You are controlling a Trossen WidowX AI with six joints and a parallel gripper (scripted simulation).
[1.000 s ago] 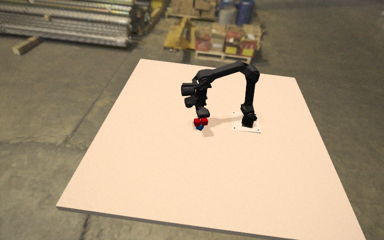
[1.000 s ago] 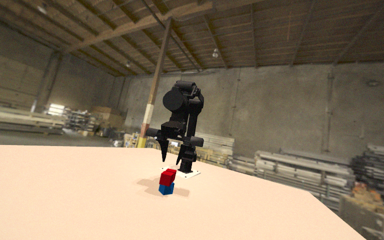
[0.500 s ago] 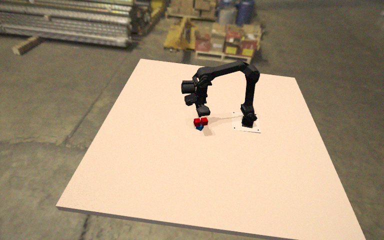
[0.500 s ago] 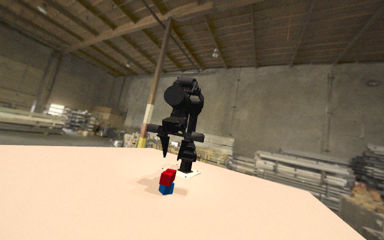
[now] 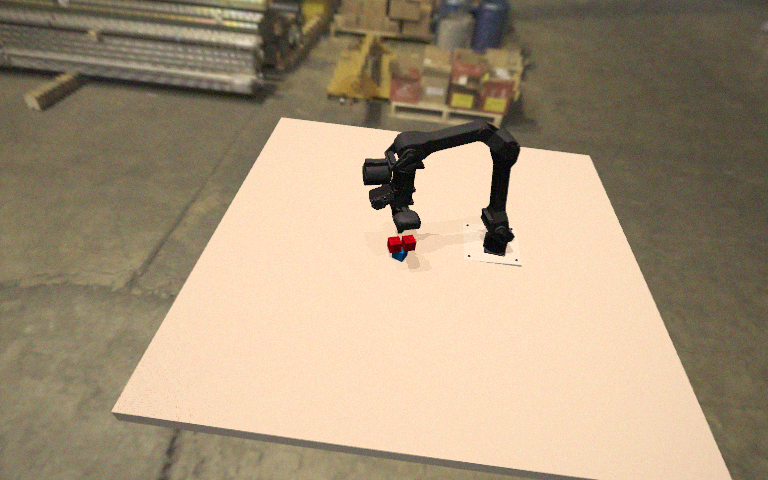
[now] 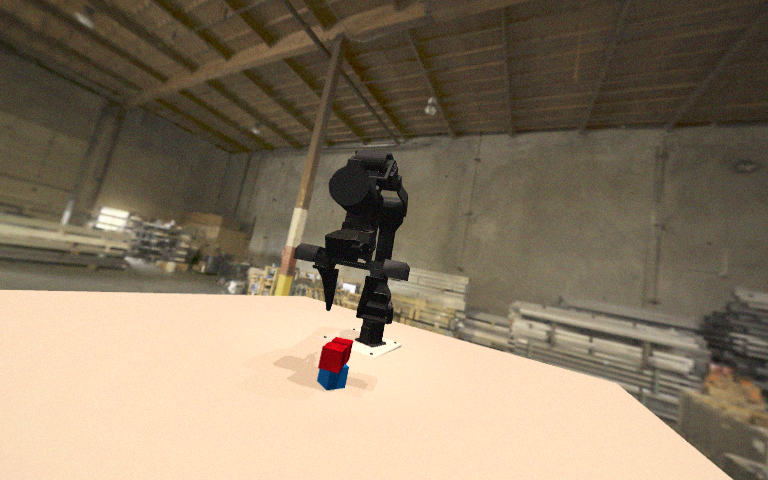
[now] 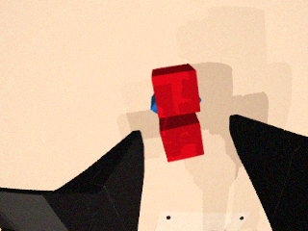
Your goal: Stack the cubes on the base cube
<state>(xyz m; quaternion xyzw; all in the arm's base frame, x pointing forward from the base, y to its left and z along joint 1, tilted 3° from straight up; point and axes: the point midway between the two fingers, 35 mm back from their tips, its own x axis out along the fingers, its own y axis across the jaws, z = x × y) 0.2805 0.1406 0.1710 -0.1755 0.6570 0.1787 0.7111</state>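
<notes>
In the top view, a pale, square-edged surface [image 5: 396, 350] [image 6: 169, 367] [image 7: 58, 58] stands on a concrete floor. A black robot arm [image 5: 453, 135] [image 6: 390, 215] rises from a white base plate [image 5: 474, 249] [image 6: 390, 346] [image 7: 202, 221] right of center and arches left. Below its wrist, two red cubes sit side by side on a blue base cube [image 5: 399, 255] [image 6: 333, 378] [image 7: 154, 104]: the left red cube [image 5: 394, 244] [image 6: 335, 356] [image 7: 176, 91] and the right red cube [image 5: 408, 243] [image 6: 346, 343] [image 7: 183, 141]. Beyond the far edge are boxes on a pallet [image 5: 447, 113], a yellow pallet jack [image 5: 359, 73] and blue drums [image 5: 489, 25].

In the exterior view, the end effector [image 6: 352, 311] [image 7: 187, 131] hangs above the cubes, apart from them. One red cube largely hides the other here. A slanting post [image 6: 317, 141] and stacked lumber [image 6: 594, 333] stand in the background.

The wrist view alone shows both fingers spread, with nothing pinched. The red cubes lie one nearer the base plate, one farther; only blue corners peek out beneath the farther one. Nothing visible blocks the space between fingertips and cubes.
</notes>
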